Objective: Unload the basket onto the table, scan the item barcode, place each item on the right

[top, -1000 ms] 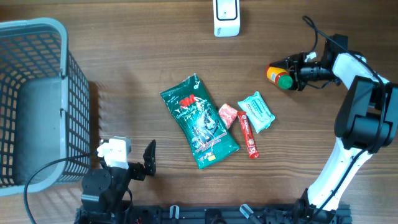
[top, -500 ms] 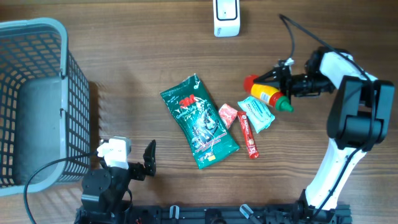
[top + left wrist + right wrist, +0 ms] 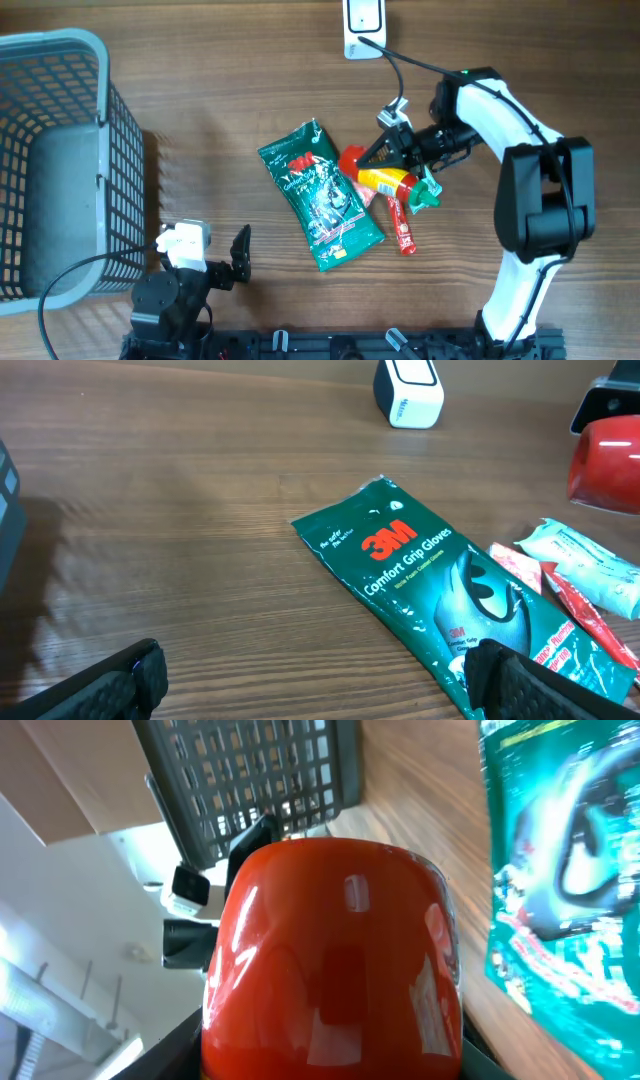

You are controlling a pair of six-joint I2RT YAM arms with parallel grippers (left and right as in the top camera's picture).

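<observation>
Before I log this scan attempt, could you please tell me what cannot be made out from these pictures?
Barcode on the bottle: overhead, label too small to read; right wrist, only its red base fills the frame.
The teal packet: overhead, mostly covered by the bottle; left wrist, cut by the right edge.
The scanner: overhead, cut off by the top edge.

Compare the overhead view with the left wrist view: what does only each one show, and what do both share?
Only overhead: the white right arm, plus the yellow body and green cap of the bottle. Only left wrist: readable print, "3M Comfort Grip Gloves", on the green packet. Both: that packet, the white device, the teal packet, the red stick sachet and the bottle's red end.
</observation>
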